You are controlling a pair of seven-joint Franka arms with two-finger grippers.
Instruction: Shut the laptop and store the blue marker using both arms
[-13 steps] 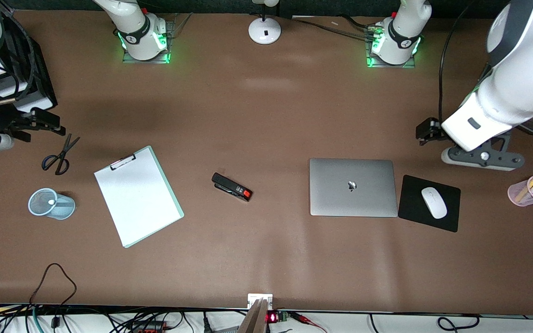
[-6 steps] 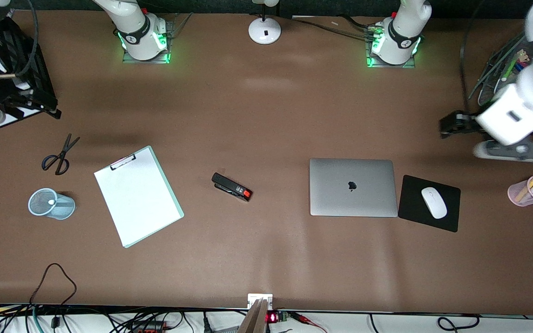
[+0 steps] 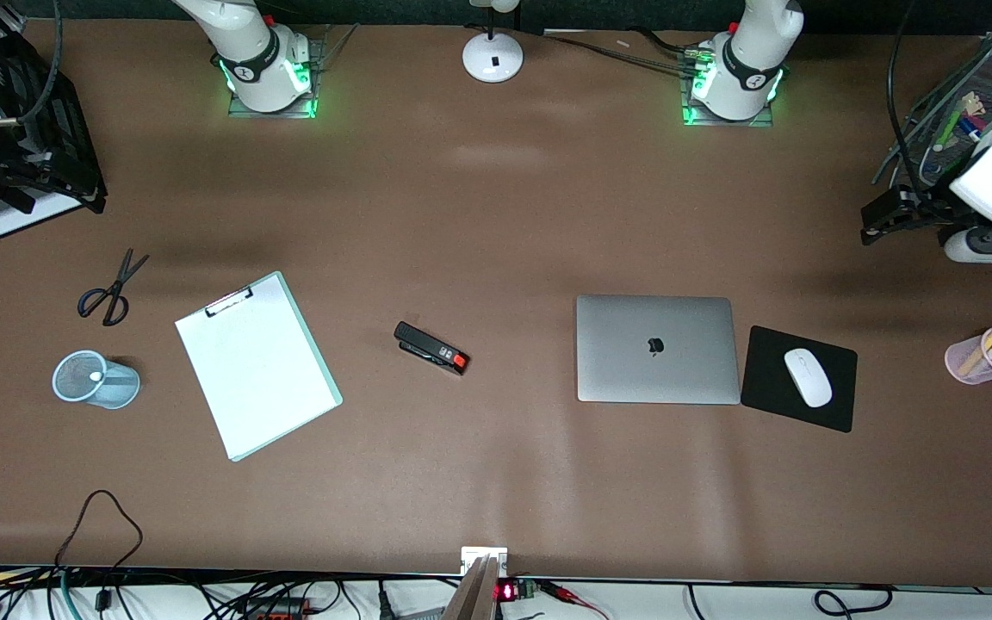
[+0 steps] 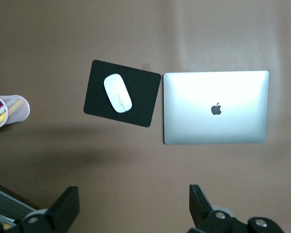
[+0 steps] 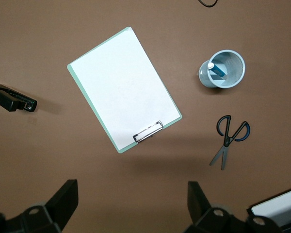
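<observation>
Robot lab, mocked-up office desk: brown worktop (image 3: pixel 496 215), bolted arm bases (image 3: pixel 268 73), cable clutter (image 3: pixel 203 598) along the edge.

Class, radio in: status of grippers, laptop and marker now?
Left gripper and right gripper open, raised at the table ends. Laptop closed. Blue marker in mesh cup.

No words or numbers can be read anywhere. The one sign is a dark apple logo (image 3: pixel 655 346) at the middle of the laptop (image 3: pixel 685 379) lid — the laptop lies shut on the tabletop (image 3: pixel 505 224) — and the left wrist view shows it too.
</observation>
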